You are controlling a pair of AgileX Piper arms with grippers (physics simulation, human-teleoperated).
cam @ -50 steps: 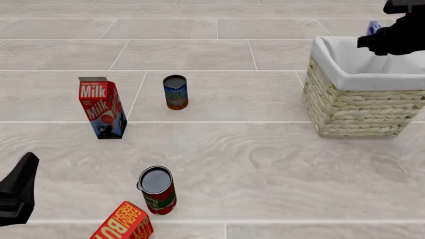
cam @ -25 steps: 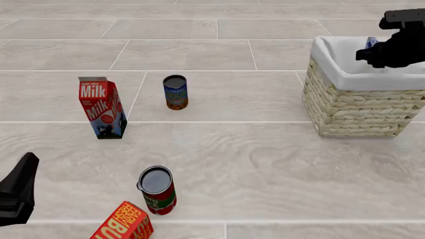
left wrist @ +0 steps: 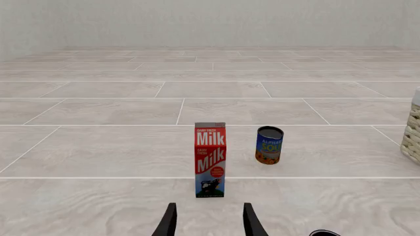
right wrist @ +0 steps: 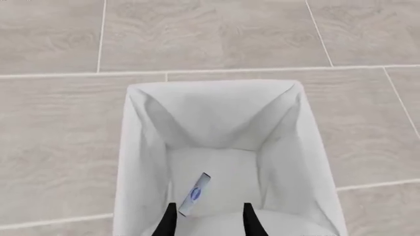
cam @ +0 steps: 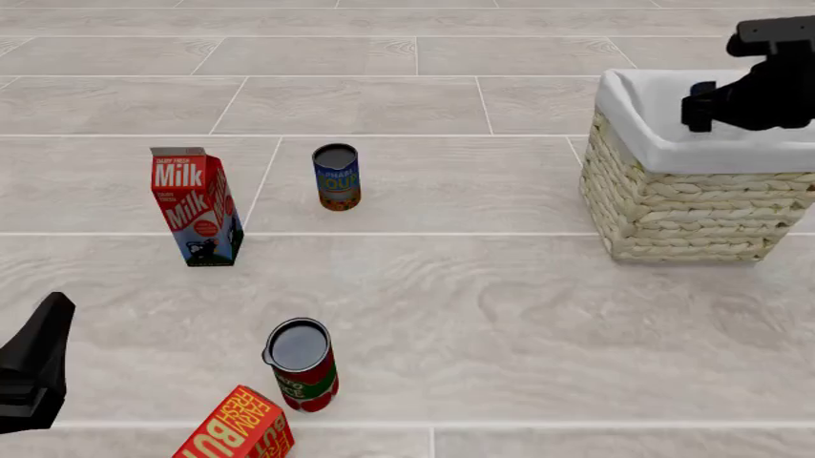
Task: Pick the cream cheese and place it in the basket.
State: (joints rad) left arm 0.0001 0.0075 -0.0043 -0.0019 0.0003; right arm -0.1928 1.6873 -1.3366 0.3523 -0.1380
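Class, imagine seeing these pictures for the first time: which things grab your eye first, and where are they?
The large pale wicker basket with white cloth lining stands at the far right, the right gripper hanging over it, fingers apart. Inside lies the small flat blue and white cream cheese box. At left stands the red milk carton.

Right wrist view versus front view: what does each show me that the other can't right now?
Only the right wrist view looks down into the basket: the cream cheese lies inside on the white lining, clear of the open right gripper. Only the front view shows the milk carton, both cans, the orange box and the left gripper. Both show the basket and the tiled floor.
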